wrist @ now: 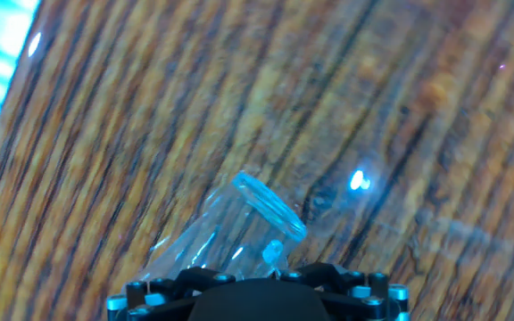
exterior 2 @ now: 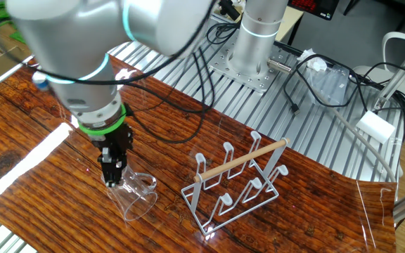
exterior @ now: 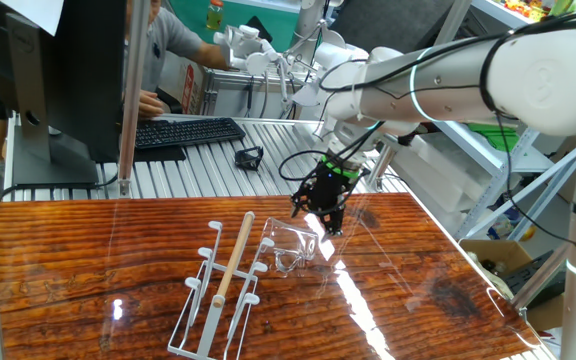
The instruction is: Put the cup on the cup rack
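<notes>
Grasp step: gripper (exterior 2: 113,179) at the cup (exterior 2: 135,195), which lies tipped on the table (exterior 2: 41,176) just beside the rack (exterior 2: 234,184).
Fingers look open above the cup, no hold yet. Next: grip, lift, invert over a peg w/o slipping.

The white arm (exterior: 438,70) reaches in over the table, its wrist bent so the hand points straight down. A green ring (exterior 2: 103,125) sits just above the black gripper (exterior 2: 112,179), which hangs low over the wood. Its fingers are wide open above the cup (exterior 2: 136,197).
</notes>
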Robot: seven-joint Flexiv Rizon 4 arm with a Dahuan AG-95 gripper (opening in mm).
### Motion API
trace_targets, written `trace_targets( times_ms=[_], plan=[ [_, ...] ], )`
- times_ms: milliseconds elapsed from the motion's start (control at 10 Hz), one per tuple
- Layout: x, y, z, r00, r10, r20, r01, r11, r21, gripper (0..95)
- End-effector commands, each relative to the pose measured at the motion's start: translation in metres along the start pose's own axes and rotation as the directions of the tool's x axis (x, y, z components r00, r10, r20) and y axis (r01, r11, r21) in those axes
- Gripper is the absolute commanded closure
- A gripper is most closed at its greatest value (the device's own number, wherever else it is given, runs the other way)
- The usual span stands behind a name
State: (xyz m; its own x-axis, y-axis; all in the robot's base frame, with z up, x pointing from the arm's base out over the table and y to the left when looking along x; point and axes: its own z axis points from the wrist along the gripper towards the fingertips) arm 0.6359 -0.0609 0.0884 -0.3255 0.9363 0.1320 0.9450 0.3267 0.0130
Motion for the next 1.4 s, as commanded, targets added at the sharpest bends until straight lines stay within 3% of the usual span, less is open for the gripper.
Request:
trace_targets(
  times_ms=[100, 400, 700, 1200, 1400],
  plan=[
    [-0.001, 0.002, 0.000, 0.993, 0.114, -0.001, -0.114, 0.993, -0.039, 19.0],
    [-0.001, 0.002, 0.000, 0.989, 0.151, -0.003, -0.151, 0.987, -0.053, 19.0],
    [-0.001, 0.002, 0.000, 0.983, 0.184, -0.024, -0.185, 0.980, -0.072, 19.0],
    [-0.013, 0.011, 0.008, 0.972, 0.235, -0.023, -0.236, 0.966, -0.102, 19.0],
    [-0.016, 0.014, 0.011, 0.966, 0.256, -0.042, -0.259, 0.959, -0.111, 19.0]
  ],
)
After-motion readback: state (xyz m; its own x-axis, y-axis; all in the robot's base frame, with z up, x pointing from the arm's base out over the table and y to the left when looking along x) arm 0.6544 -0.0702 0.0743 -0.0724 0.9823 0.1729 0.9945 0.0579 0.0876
